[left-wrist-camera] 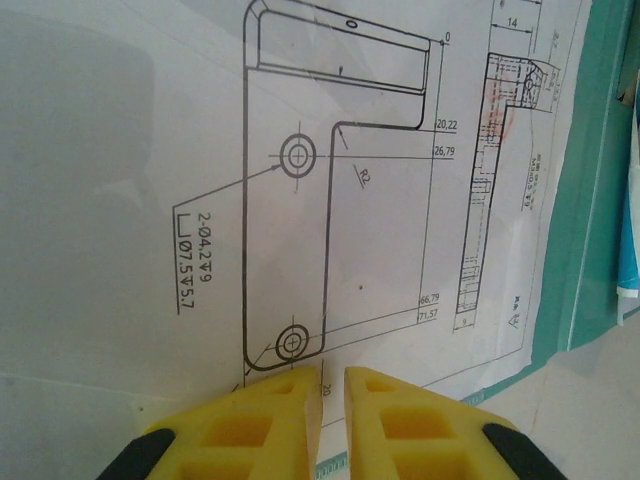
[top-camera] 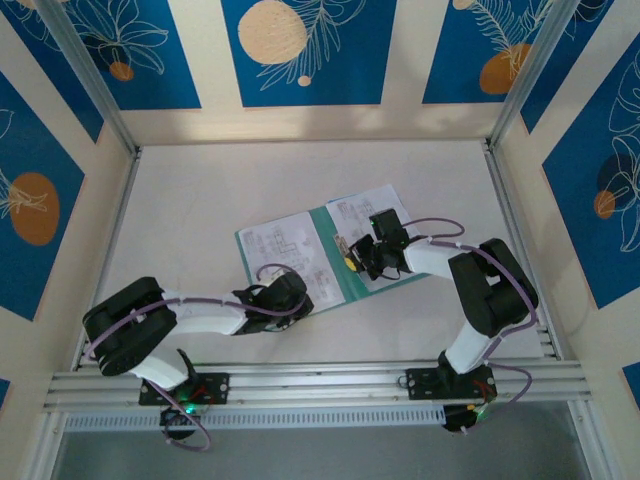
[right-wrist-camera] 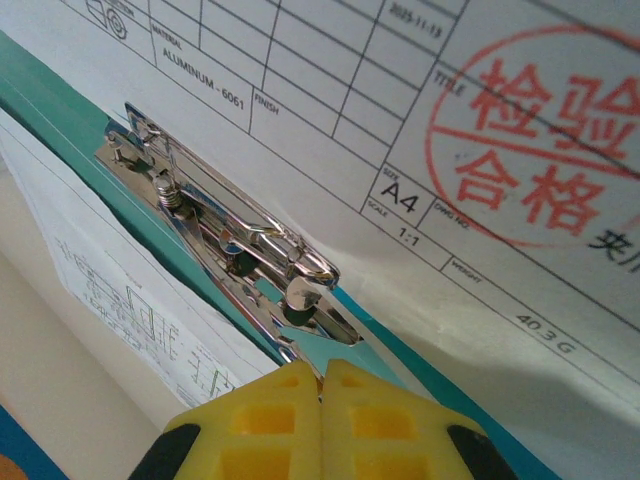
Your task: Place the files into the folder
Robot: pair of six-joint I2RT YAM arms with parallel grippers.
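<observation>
Right gripper [right-wrist-camera: 322,365]: nearest your lens. The fingers are closed on the lever end of the clip. You may judge it is set there to work that lever.
Left gripper [left-wrist-camera: 332,372]: the fingers are almost together, leaving a thin slit. The tips are down at the near edge of the left sheet. You cannot tell whether they nip the paper or only pin it; either way it would steady the sheet.
Table [top-camera: 200,200]: it carries everything in the scene.
Folder [left-wrist-camera: 585,220]: it lies open with both leaves flat, about mid-table and a little toward the near edge, turned askew.
Files [top-camera: 275,240]: there is one printed sheet on each leaf, inside the teal border. The right sheet carries a red stamp [right-wrist-camera: 540,140].
Clip [right-wrist-camera: 230,230]: it is on the spine between the two sheets. You cannot confirm that either sheet is caught under it.
Finding: the sheets are laid in, but fastening is not verified.
</observation>
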